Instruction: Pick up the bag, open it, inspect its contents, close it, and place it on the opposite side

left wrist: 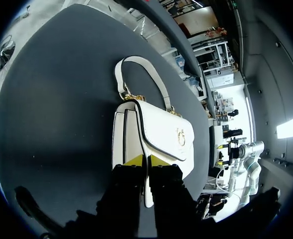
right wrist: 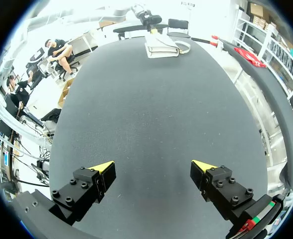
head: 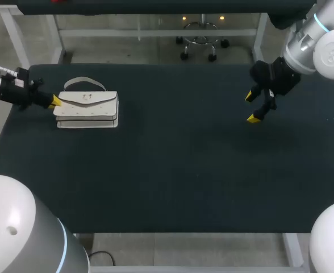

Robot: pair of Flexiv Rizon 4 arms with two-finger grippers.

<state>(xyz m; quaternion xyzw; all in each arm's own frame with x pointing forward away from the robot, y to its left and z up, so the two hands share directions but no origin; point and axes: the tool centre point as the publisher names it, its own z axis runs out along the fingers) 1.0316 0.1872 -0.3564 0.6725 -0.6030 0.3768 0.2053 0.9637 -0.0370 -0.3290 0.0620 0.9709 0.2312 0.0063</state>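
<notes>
Table (head: 172, 170), dark-topped, fills most of the head view. Right arm (head: 320, 45) comes in from the far right corner. Left arm (head: 8, 88) comes in low from the left edge.

White bag (head: 87, 108) lies flat on the table's left side, toward the far edge, well apart from the right arm. Front flap faces up and is shut. From the right wrist the bag (right wrist: 161, 50) shows small at the far end of the table, with the left arm just behind it.

Right gripper (head: 252, 107) hangs above the table's right side. Its yellow-tipped fingers are spread wide with only bare cloth between them (right wrist: 154, 167).

Left gripper (head: 54, 101) is at the bag's left end. In the left wrist view its tips (left wrist: 144, 160) stand close together, with a thin white edge of the bag (left wrist: 161, 134) running down between them. Both fingers press on that edge, so the gripper is clamped on the bag.

Handle (head: 84, 81), a white loop, lies flat on the cloth on the bag's far side. Gold links (left wrist: 131, 97) join it to the body. Small gold clasp (left wrist: 180, 135) sits at the flap's centre.
</notes>
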